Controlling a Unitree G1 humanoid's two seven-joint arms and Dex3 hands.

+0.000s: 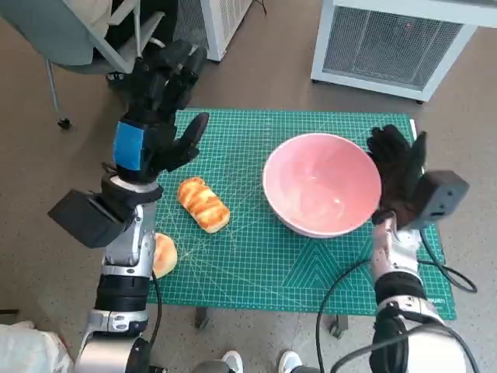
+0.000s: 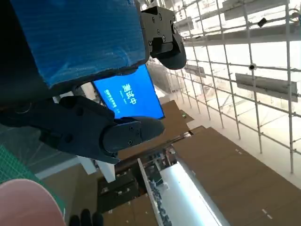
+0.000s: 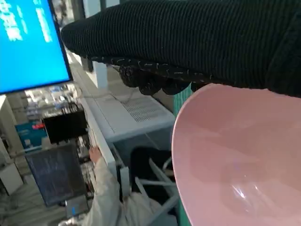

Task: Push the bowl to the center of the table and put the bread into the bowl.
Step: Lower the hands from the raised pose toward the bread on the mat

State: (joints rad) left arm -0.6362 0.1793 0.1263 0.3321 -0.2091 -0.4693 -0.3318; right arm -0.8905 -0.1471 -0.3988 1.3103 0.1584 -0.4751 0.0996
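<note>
The wide pink plastic bowl [image 1: 322,184] sits right of centre in the head view, on the green gridded cutting mat [image 1: 256,264] that covers the small table, and the right hand [image 1: 397,172] in its black knitted glove stands flat against the bowl's right-hand rim, fingers up and holding nothing. So the bowl lies directly to the left of that palm, and a push toward the middle of the table would, I reckon, run leftward across the mat. The golden striped bread roll [image 1: 203,203] lies left of centre, its long axis slanting from upper left to lower right, well apart from the bowl. The left hand [image 1: 159,116], black with blue tape on its back, hovers above and to the upper left of the roll, fingers spread and empty; it is plainly the nearer hand for the bread. A second, rounder bun [image 1: 164,254] peeks out from behind the left forearm at the mat's left edge. Around the table there is brown carpet, a white grilled cabinet [image 1: 392,43] at upper right, and a grey chair [image 1: 74,39] at upper left. In the right wrist view a blue screen [image 3: 28,44] glows, with a seated person [image 3: 106,188] in pale clothing below it.
</note>
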